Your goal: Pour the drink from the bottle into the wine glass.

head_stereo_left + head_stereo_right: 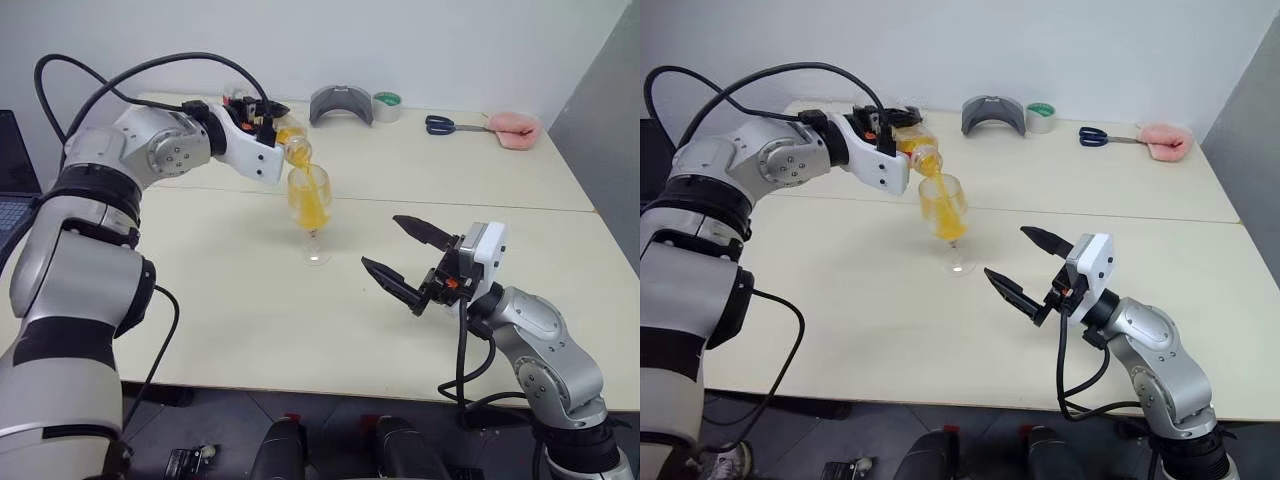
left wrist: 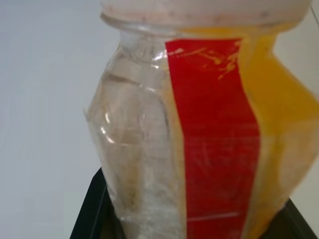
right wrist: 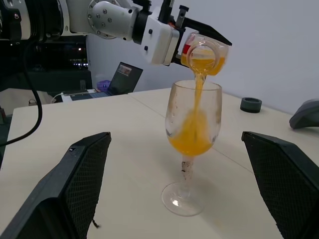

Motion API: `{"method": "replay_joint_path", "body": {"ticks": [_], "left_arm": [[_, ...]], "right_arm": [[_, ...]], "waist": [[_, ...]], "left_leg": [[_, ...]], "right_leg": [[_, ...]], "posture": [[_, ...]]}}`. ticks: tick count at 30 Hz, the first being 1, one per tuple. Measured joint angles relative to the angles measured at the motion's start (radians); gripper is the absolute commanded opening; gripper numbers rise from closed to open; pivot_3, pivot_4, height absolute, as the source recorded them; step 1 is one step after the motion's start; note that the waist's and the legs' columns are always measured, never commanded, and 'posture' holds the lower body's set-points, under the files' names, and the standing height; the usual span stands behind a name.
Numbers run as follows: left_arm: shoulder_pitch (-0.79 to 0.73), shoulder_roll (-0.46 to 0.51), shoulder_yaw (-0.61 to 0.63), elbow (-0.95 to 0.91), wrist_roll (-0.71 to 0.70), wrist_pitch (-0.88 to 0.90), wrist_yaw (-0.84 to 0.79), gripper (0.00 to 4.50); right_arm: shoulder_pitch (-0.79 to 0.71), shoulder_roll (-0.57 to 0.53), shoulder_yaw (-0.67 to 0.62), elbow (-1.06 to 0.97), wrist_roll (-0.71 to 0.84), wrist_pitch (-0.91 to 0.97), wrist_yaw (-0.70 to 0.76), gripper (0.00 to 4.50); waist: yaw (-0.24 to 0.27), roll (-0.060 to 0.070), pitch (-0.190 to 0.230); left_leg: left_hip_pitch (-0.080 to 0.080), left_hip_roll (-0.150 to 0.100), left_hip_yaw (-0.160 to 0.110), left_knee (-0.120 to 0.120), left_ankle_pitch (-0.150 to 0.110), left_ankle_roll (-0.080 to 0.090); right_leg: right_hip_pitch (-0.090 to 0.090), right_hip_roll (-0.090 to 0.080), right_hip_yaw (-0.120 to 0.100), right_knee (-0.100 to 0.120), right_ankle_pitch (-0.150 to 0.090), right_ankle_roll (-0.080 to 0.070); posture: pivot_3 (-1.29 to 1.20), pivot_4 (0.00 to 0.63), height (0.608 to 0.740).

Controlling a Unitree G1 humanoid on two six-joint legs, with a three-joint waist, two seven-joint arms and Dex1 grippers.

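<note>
Orange-yellow drink ran in a thin stream from the tilted bottle into the wine glass, whose bowl was roughly a third full. The bottle hung just above the rim at about eleven o'clock of the glass, pinched around its body by the left gripper, its fingers pressed against the plastic. Thin plastic like that probably flexes under a hard squeeze, so the squarish body seemed the right place to grip; lighter as it emptied, it should be easy to steer. The glass looked fragile and top-heavy on its narrow stem, likely to tip if the neck knocked the rim.

The right gripper waited near the glass at about four o'clock, jaws spread wide and empty.

The bottle's base sat hidden between the left fingers, and its mouth was cut off in the left wrist view. How much drink remained was hard to judge.
</note>
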Motion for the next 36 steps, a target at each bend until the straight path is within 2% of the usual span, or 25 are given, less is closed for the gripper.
{"method": "replay_joint_path", "body": {"ticks": [9, 20, 28, 36], "left_arm": [[-0.007, 0.008, -0.019, 0.000, 0.032, 0.000, 0.032, 1.70], [-0.007, 0.005, -0.013, 0.009, 0.003, 0.001, 0.010, 1.70], [0.005, -0.025, 0.074, 0.019, -0.157, 0.023, -0.143, 1.70], [0.081, -0.033, 0.201, -0.007, -0.355, 0.072, -0.339, 1.70]], "right_arm": [[-0.006, 0.000, 0.000, 0.000, 0.000, 0.001, 0.000, 4.50], [-0.014, 0.000, 0.000, 0.000, 0.000, 0.002, 0.000, 4.50], [-0.014, -0.001, -0.001, 0.000, 0.000, 0.005, 0.000, 4.50], [-0.022, -0.001, 0.000, 0.000, 0.001, 0.005, 0.002, 4.50]], "waist": [[0.000, 0.000, 0.000], [0.000, 0.000, 0.000], [-0.002, 0.000, 0.000], [-0.002, 0.000, 0.000]], "left_leg": [[0.000, 0.000, 0.000, 0.000, 0.000, 0.000], [0.000, 0.000, 0.000, 0.001, 0.000, 0.000], [0.000, 0.000, 0.000, 0.002, 0.000, 0.000], [0.000, 0.000, 0.000, 0.003, 0.000, 0.000]], "right_leg": [[0.000, 0.000, 0.000, 0.000, 0.000, 0.000], [0.000, 0.000, 0.000, 0.001, 0.000, 0.000], [0.000, 0.000, 0.000, 0.001, 0.000, 0.000], [0.000, 0.000, 0.000, 0.002, 0.000, 0.000]], "posture": [[0.00, 0.150, 0.740], [0.00, 0.150, 0.740], [0.00, 0.150, 0.740], [0.00, 0.150, 0.740]]}}
